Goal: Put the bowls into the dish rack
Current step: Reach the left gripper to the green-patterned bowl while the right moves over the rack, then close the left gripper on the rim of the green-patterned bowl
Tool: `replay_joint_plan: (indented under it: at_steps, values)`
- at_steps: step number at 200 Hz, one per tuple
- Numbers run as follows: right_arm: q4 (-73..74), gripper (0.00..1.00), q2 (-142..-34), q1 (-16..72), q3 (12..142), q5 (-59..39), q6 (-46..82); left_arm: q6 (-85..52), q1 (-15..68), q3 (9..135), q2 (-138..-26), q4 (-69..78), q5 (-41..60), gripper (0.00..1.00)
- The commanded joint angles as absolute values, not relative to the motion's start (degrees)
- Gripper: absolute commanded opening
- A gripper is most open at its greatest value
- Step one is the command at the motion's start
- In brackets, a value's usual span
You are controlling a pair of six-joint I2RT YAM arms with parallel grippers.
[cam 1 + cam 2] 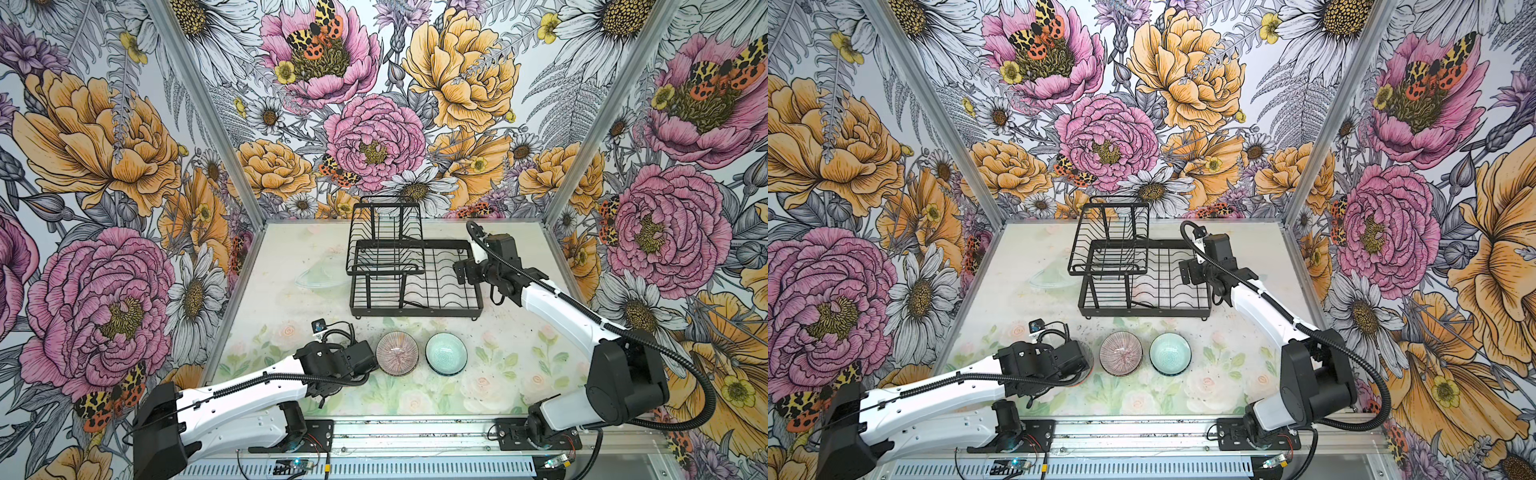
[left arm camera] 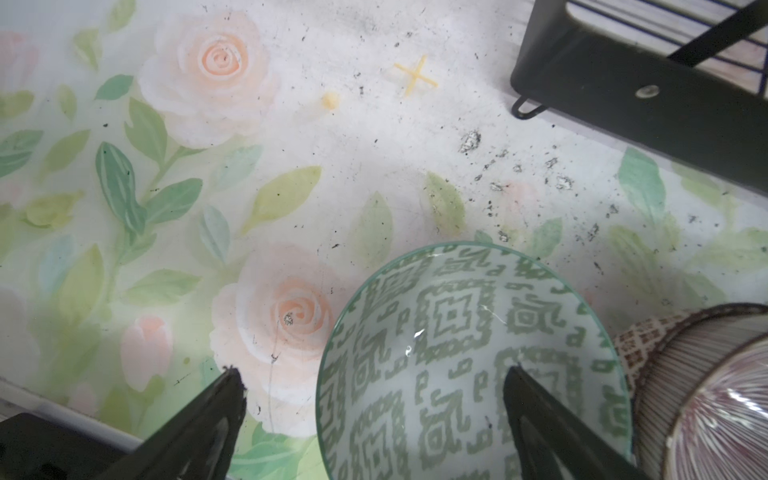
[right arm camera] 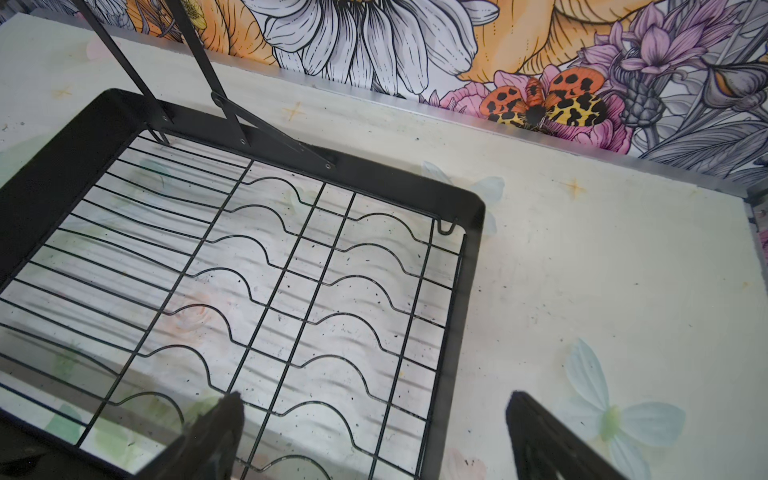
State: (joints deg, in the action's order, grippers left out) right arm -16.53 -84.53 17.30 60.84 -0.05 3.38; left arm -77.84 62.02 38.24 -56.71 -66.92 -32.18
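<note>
- The dish rack point(image 1: 436, 309) stands at the back of the table point(image 1: 286, 303); the pink ribbed bowl point(image 1: 397, 353) and the teal ringed bowl point(image 1: 446, 354) sit side by side in front of it.
- The grey-green bowl point(image 2: 469, 332) lies just beside the pink one, with the left gripper point(image 2: 372, 370) spread astride its rim.
- The right gripper point(image 3: 375, 395) hangs spread above the rack's right edge, gripping nothing.

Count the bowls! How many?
3 showing: grey-green patterned bowl under the left gripper, pink ribbed bowl beside it, teal ringed bowl rightmost. More may be stacked underneath.
</note>
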Motion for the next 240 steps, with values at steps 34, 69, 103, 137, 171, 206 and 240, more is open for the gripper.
replay_joint_plan:
  at_steps: [34, 69, 103, 137, 171, 206, 240]
  values:
    - [-16.5, 0.99, -85.8, 17.6, 62.5, -0.2, 3.1, -83.1, 62.1, 33.8, -49.1, -69.0, -32.5, 0.79]
    - [-16.6, 0.99, -85.7, 17.7, 62.3, -0.2, 3.1, -82.0, 61.7, 33.2, -48.7, -68.0, -31.9, 0.64]
    - [-16.6, 1.00, -85.2, 17.7, 61.6, 0.2, 3.1, -80.4, 61.4, 32.0, -50.4, -64.2, -30.2, 0.54]
    - [-16.6, 1.00, -84.9, 17.7, 61.2, 0.5, 2.9, -79.7, 61.0, 31.5, -50.7, -62.7, -29.8, 0.39]
    - [-16.6, 1.00, -85.3, 17.7, 61.4, 0.5, 3.1, -79.2, 60.5, 30.8, -50.3, -62.0, -28.8, 0.20]
    - [-16.5, 0.99, -86.1, 17.7, 61.3, 0.4, 3.1, -78.9, 60.3, 30.7, -49.9, -62.1, -28.5, 0.09]
    - [-16.5, 0.99, -86.6, 17.7, 61.4, 0.0, 3.2, -78.5, 60.3, 30.9, -50.4, -62.2, -28.2, 0.02]
